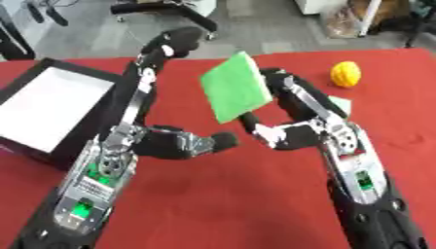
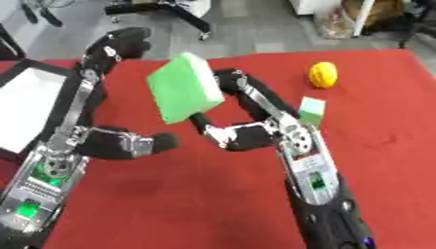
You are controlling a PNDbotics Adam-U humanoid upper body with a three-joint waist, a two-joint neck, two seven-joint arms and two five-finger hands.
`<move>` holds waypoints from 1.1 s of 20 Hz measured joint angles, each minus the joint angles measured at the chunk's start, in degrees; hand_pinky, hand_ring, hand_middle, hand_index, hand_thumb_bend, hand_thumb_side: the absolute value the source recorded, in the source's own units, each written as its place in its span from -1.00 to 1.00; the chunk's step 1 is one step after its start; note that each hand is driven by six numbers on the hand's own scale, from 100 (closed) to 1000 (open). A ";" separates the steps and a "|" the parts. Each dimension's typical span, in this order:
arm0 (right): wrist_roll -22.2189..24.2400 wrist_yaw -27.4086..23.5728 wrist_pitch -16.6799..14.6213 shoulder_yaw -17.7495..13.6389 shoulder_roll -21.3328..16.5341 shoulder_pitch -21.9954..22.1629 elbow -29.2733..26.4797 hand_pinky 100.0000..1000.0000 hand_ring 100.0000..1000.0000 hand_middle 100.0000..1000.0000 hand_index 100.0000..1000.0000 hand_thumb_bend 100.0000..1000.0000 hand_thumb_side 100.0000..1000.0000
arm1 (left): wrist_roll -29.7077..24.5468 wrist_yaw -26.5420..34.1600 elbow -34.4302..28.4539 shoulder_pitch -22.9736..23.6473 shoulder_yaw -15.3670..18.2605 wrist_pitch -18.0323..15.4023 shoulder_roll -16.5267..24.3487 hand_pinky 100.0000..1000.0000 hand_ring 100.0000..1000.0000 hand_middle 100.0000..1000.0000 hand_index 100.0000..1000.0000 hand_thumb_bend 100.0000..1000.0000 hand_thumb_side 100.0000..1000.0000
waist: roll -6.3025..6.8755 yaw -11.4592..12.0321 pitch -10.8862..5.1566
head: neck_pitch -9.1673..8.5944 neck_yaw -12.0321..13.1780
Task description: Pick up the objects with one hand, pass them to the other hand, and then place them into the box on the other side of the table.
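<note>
Right hand point(image 1: 285, 133): raised above the red table, palm turned toward the middle; its fingers and thumb are curled against a green thick block, pinching it between the long fingers behind and the thumb below.
Green thick block point(image 1: 236, 86): held off the table, tilted, its broad face toward the camera; it sits between the two hands, above the middle of the cloth.
Left hand point(image 1: 174, 143): raised beside the block's left edge, fingers stretched straight up and away, thumb stuck out toward the right hand; it holds nothing and whether a fingertip touches the block cannot be told.
Small green cube point(image 2: 312, 110): on the table just behind the right hand's wrist, upright.
Yellow round object point(image 2: 323, 74): on the table at the far right, well apart from the hands.
Box point(image 1: 64, 146): dark-walled with a white floor, at the table's left side, beside the left arm.
Red table point(image 1: 221, 194): cloth-covered, under both arms.
</note>
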 measured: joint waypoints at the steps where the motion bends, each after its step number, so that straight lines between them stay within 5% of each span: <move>1: 0.12 -0.11 0.05 0.02 0.00 -0.01 0.00 0.61 0.53 0.00 -0.36 -0.86 -0.54 | -0.19 -0.12 0.02 -0.19 -0.10 0.10 -0.01 0.56 0.53 0.56 0.76 0.40 -0.13 | 0.00 -0.01 0.00 | 0.00 0.00; 12: 0.69 -0.37 0.06 0.34 0.04 -0.05 0.01 0.61 0.53 0.00 -0.36 -0.86 -0.54 | 0.04 -2.42 4.07 -2.36 -1.52 2.19 -2.37 0.54 0.50 0.54 0.73 0.21 -0.14 | 0.00 -0.13 0.00 | 0.00 0.00; 22: 0.99 -0.54 -0.01 0.00 0.02 -0.01 0.44 0.61 0.53 0.00 -0.36 -0.86 -0.54 | -0.44 -3.59 6.73 -3.60 -2.98 2.77 -3.72 0.41 0.26 0.28 0.50 -0.33 -0.39 | 0.00 -0.31 0.00 | 0.00 0.12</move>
